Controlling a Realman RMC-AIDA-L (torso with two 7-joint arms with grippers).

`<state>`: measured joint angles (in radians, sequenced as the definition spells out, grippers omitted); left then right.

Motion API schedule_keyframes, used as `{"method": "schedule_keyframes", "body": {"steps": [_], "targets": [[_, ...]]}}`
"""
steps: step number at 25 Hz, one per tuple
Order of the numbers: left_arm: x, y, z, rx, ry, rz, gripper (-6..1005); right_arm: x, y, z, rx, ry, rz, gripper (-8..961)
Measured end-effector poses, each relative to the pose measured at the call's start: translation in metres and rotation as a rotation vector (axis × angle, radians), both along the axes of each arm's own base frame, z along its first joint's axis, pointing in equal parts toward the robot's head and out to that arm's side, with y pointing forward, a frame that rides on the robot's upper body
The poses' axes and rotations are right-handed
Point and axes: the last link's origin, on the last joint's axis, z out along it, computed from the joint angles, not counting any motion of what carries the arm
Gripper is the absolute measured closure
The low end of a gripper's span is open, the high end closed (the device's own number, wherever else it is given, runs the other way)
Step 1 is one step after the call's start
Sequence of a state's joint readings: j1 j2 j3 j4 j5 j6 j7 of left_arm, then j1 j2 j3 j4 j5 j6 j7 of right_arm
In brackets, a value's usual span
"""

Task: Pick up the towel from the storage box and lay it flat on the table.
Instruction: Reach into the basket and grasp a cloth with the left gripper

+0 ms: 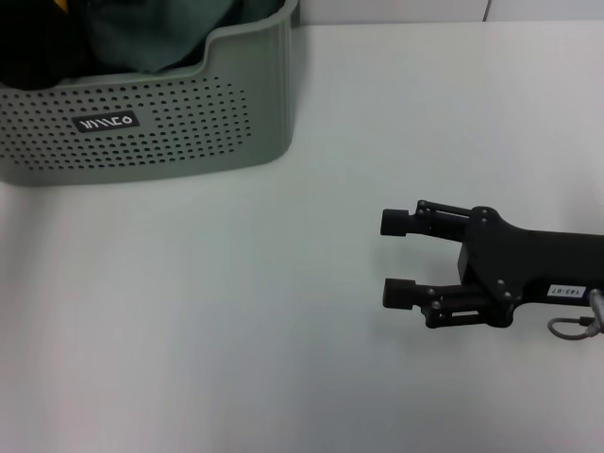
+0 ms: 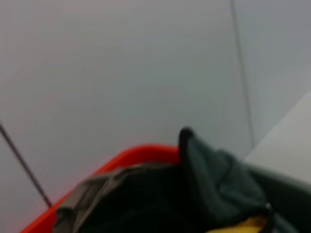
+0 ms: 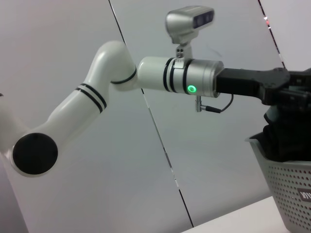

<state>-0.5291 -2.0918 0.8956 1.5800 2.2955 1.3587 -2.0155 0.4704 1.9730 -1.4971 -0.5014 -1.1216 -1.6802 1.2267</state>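
Starting at the left, the storage box [image 1: 142,132] sits at the table's far corner with the towel [image 1: 160,38] heaped inside, its teal face bulging over the rim beside some black fabric [image 1: 38,47]. From the right wrist view, the left gripper [image 3: 286,94] is over the box, down among the cloth; I cannot tell whether it has closed on anything. My worry is there: the two cloths lie tangled, so it may pinch the black bundle too, or lift only a fold that slips free, and a snag could drag the light box. Farther right, the white table [image 1: 283,330] waits. The right gripper [image 1: 394,257] hovers low, released, well apart from the box.
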Motion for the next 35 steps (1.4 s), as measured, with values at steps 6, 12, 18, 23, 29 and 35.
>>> {"method": "schedule_keyframes", "body": {"steps": [6,12,18,23,29,35], "targets": [[0.004,0.008,-0.014,-0.022,0.078,0.012,268,0.001,-0.001,-0.001,-0.002,0.001,-0.008,81],[0.006,0.012,-0.023,-0.011,0.14,0.008,388,0.003,-0.002,-0.004,0.0,0.002,-0.012,81],[0.007,0.012,-0.026,-0.016,0.145,0.01,382,0.004,-0.004,-0.005,0.004,0.002,-0.014,81],[0.006,0.011,-0.026,-0.017,0.128,0.019,395,0.006,-0.005,-0.007,0.005,0.001,-0.018,81],[0.006,0.009,-0.028,-0.015,0.104,0.008,624,0.006,-0.005,-0.007,0.006,0.002,-0.017,82],[0.005,0.008,-0.025,0.032,0.061,-0.014,860,0.006,-0.005,-0.007,0.008,0.003,-0.019,82]]}}
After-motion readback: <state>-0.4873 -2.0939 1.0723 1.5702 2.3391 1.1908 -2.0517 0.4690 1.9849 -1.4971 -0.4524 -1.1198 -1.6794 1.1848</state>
